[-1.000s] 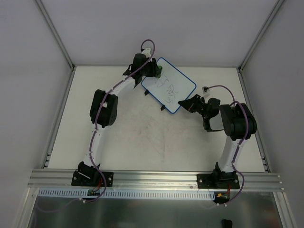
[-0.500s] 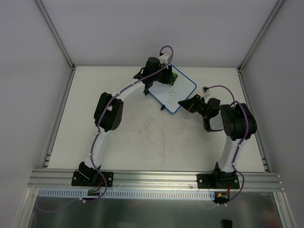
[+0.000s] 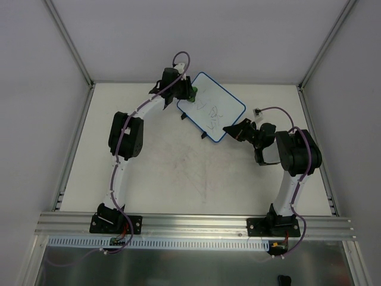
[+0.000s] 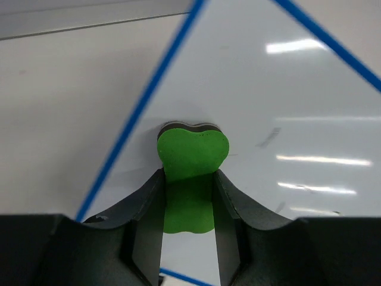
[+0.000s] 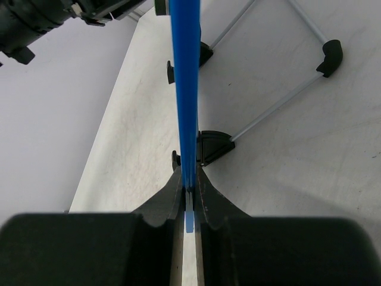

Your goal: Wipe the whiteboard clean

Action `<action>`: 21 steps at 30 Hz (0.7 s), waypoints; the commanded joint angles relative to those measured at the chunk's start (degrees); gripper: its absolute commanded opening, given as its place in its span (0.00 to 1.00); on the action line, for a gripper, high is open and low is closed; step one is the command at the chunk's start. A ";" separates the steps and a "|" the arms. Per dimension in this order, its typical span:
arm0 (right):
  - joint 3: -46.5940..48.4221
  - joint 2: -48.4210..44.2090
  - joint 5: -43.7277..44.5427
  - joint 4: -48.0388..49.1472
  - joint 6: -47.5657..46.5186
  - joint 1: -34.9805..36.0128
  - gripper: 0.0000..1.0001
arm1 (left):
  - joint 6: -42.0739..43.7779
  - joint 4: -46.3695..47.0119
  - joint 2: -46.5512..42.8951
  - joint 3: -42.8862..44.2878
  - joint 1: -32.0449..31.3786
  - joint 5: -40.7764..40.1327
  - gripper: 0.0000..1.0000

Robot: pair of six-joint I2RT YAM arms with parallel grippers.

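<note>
My right gripper [image 5: 189, 186] is pinching the whiteboard [image 3: 213, 98] by its blue edge, out at the far side of the table [image 3: 178, 179]. Left gripper [image 4: 189, 193] is clamped on the green eraser [image 4: 191, 154]. Tip: press it flat and overlap strokes over the scribbles [image 3: 212, 112].

The left arm [image 3: 118, 179] and right arm [image 3: 289, 190] share white tubular links and bulky black joint housings. Purple cables [image 3: 180, 55] trail along both. Their bases [image 3: 113, 221] are black; the left gripper [image 4: 189, 173] is matte black.
</note>
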 commanded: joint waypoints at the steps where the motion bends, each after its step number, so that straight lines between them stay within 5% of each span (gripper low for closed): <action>1: 1.37 -2.10 -0.83 13.37 -1.43 0.58 0.03 | -2.39 -1.78 -0.08 -1.45 2.26 -0.35 0.00; 21: 1.02 -2.27 -1.00 13.37 -1.25 0.49 0.03 | 7.54 -3.98 0.71 1.89 -8.73 1.51 0.00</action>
